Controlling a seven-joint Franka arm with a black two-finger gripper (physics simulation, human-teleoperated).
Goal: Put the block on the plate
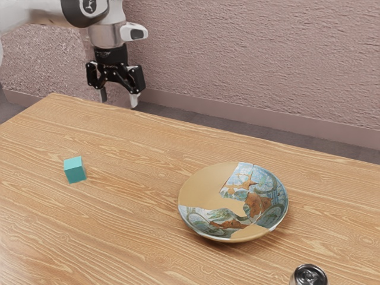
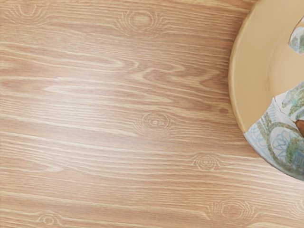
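The black gripper [image 1: 119, 101] hangs high over the table's far edge in the exterior view, its two fingers apart and nothing between them. A small teal block [image 1: 75, 170] lies on the wood at the exterior view's left, well away from the gripper. The round plate [image 1: 208, 185], tan with blue, white and brown patterned pieces, rests on the table toward the exterior view's right; it holds nothing. In the wrist view part of the plate [image 2: 251, 71] appears beside bare wood.
The wooden table [image 1: 136, 237] extends under block and plate. A dark metal can [image 1: 309, 275] stands near the exterior view's lower edge, on the nearer side of the plate. A rough pinkish wall [image 1: 255, 65] rises behind the table.
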